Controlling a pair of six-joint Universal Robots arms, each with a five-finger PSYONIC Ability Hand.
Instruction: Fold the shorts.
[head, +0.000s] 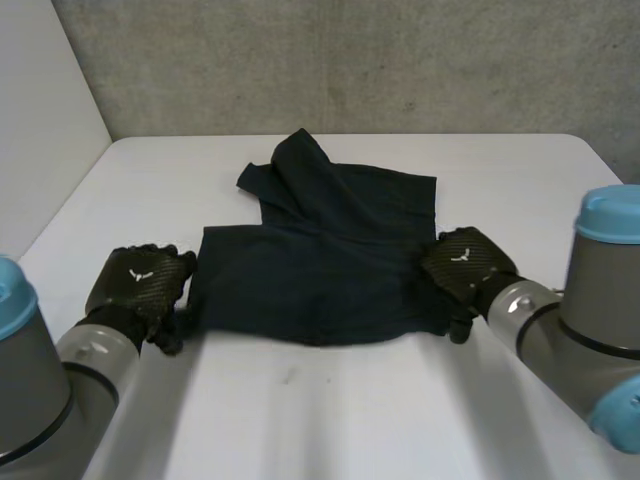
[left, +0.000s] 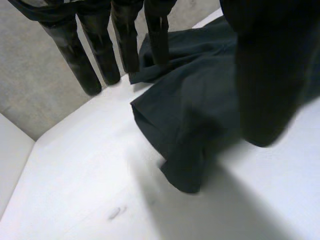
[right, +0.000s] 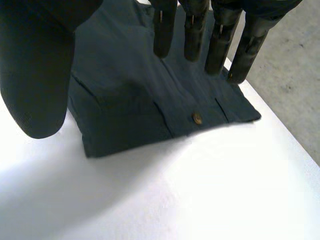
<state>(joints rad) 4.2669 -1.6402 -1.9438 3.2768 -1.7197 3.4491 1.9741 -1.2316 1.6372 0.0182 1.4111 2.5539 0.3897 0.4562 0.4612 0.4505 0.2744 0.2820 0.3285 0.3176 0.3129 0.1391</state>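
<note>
Dark navy shorts (head: 320, 270) lie partly folded in the middle of the white table (head: 330, 410), with one bunched part sticking up toward the back. My left hand (head: 140, 282) is just above the table at the shorts' left edge. In its wrist view the left hand (left: 100, 55) has straight fingers spread away from the thumb above that edge of the shorts (left: 200, 110), holding nothing. My right hand (head: 462, 265) is at the shorts' right edge. Its own view shows the right hand (right: 195, 30) with straight fingers over the shorts (right: 130, 100), near a small button (right: 197, 118), with no cloth pinched.
A grey concrete wall (head: 350, 60) stands behind the table. A white side panel (head: 40, 130) closes off the left. Bare tabletop runs in front of the shorts and on both sides of them.
</note>
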